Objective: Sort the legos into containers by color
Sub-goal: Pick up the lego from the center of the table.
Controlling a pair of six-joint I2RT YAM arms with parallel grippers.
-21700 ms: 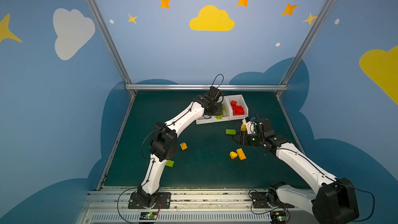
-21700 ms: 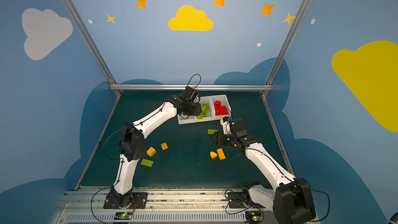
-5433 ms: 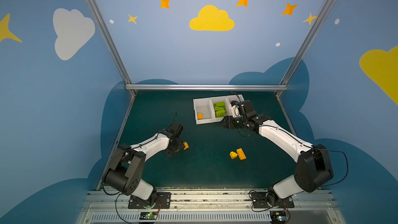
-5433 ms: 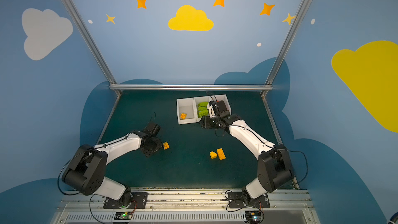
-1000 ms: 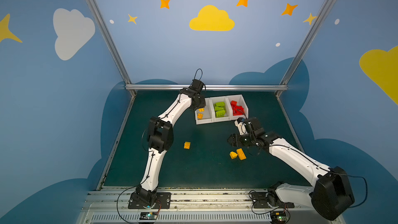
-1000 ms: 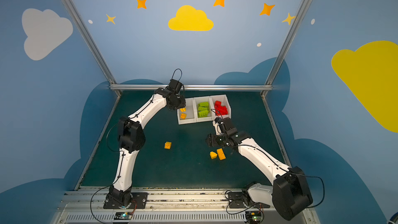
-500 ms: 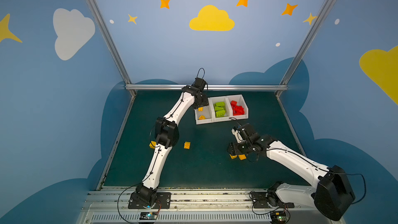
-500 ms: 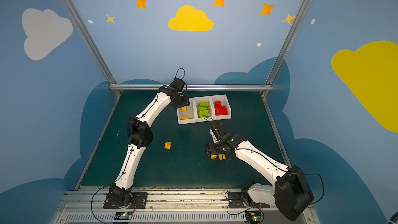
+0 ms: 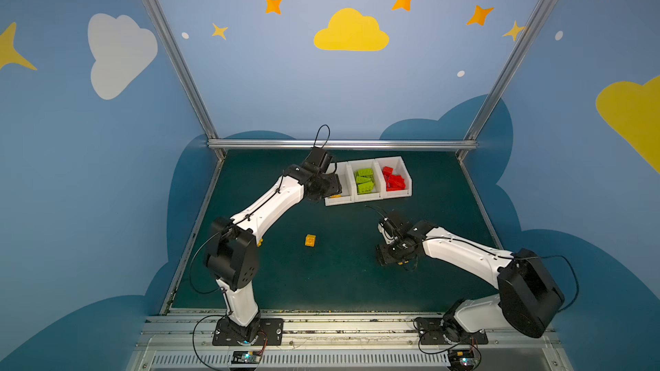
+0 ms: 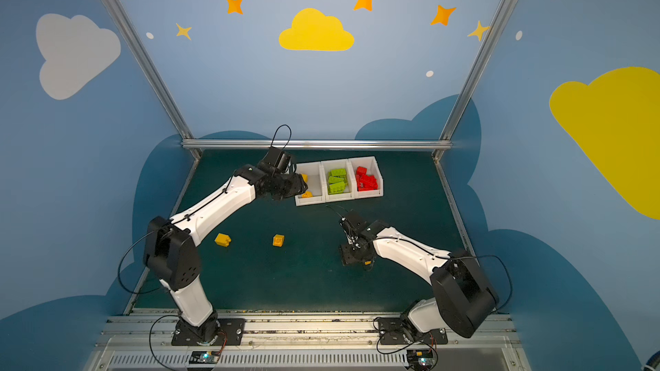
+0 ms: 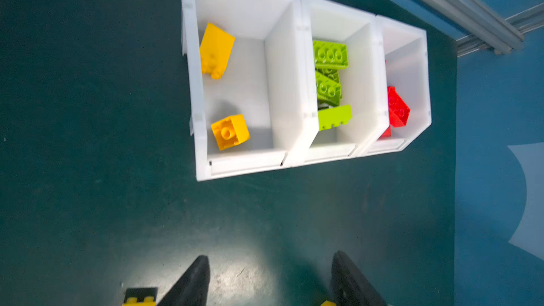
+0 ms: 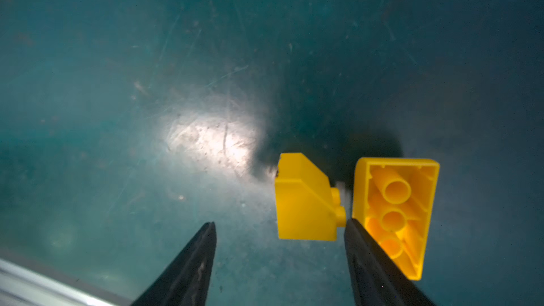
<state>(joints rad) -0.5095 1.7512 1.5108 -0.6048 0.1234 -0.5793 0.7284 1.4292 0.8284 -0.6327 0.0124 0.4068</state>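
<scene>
Three white bins stand in a row at the back. The yellow bin (image 11: pixel 200 142) holds two yellow legos (image 11: pixel 230 131); the green bin (image 9: pixel 364 198) and the red bin (image 9: pixel 396 192) hold their own colours. My left gripper (image 11: pixel 270 256) is open and empty, beside the yellow bin. My right gripper (image 12: pixel 280 222) is open low over the mat. A small yellow sloped lego (image 12: pixel 303 201) lies between its fingers, close to one of them. A larger yellow lego (image 12: pixel 394 207), hollow side showing, lies just outside that finger. Both top views hide this pair under the right gripper (image 9: pixel 387 258).
A loose yellow lego (image 10: pixel 278 240) lies mid-mat, and another (image 10: pixel 223 239) sits by the left arm's elbow. An aluminium rail (image 9: pixel 339 144) bounds the back of the green mat, and slanted posts bound its sides.
My left gripper opened and drew back from over the yellow bin, which now holds a second yellow lego. My right gripper came down around the small yellow lego and narrowed slightly.
</scene>
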